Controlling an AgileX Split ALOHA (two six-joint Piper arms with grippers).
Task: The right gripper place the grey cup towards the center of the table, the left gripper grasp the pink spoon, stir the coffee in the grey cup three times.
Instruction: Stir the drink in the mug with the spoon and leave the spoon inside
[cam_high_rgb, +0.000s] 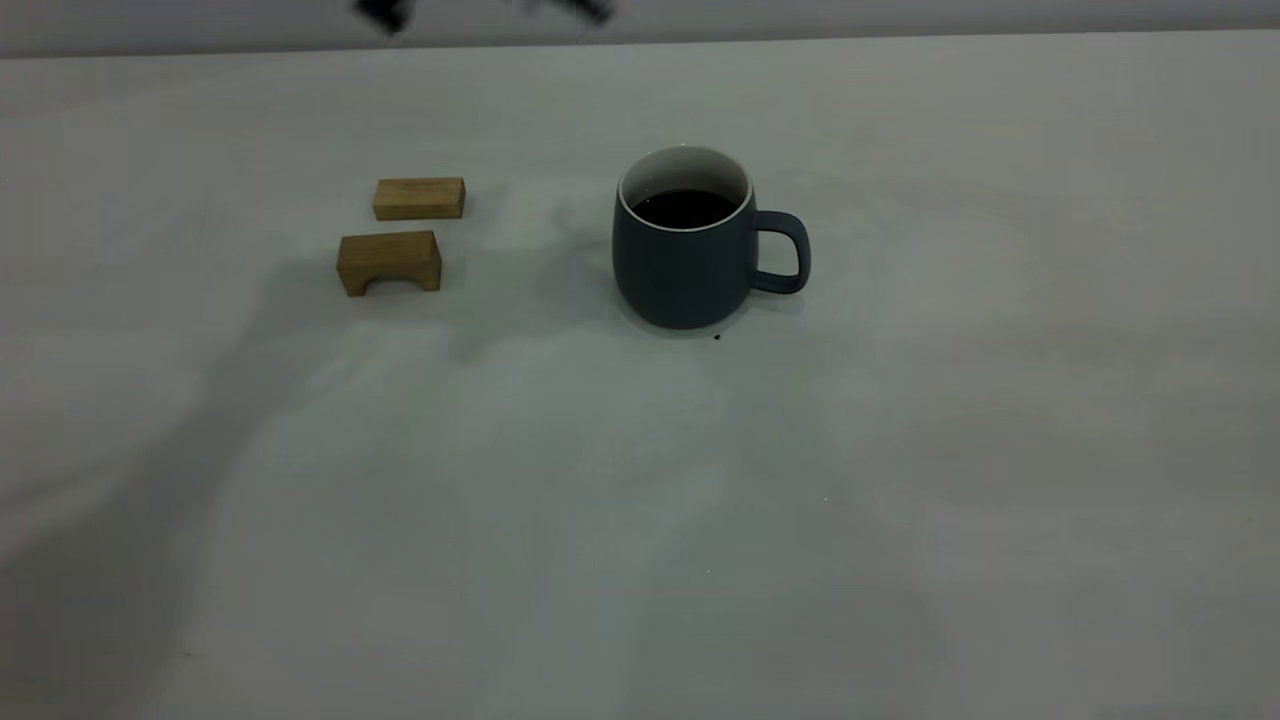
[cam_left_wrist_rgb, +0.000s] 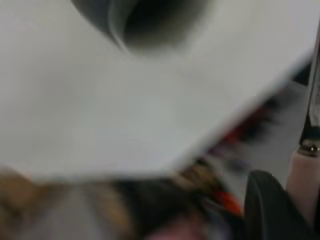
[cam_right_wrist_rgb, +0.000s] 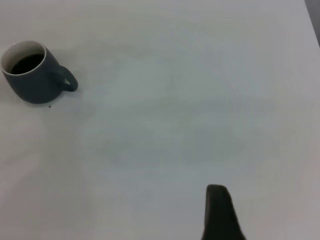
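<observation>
The grey cup (cam_high_rgb: 685, 245) stands upright near the middle of the table (cam_high_rgb: 640, 500), handle to the right, with dark coffee (cam_high_rgb: 686, 207) inside. It also shows far off in the right wrist view as the grey cup (cam_right_wrist_rgb: 34, 75). No gripper touches it. In the smeared left wrist view my left gripper (cam_left_wrist_rgb: 292, 200) is shut on the pink spoon (cam_left_wrist_rgb: 303, 172). The spoon's metal neck points away from the black finger (cam_left_wrist_rgb: 272, 210), and the cup's rim (cam_left_wrist_rgb: 150, 25) lies ahead of it. My right gripper (cam_right_wrist_rgb: 220, 212) hangs over bare table, well away from the cup.
Two brown wooden blocks (cam_high_rgb: 419, 198) (cam_high_rgb: 389, 262) lie left of the cup. Two dark blurred shapes (cam_high_rgb: 385, 12) (cam_high_rgb: 590, 10) pass in the air above the table's far edge. The left wrist view shows the table's edge with clutter (cam_left_wrist_rgb: 225, 200) beyond it.
</observation>
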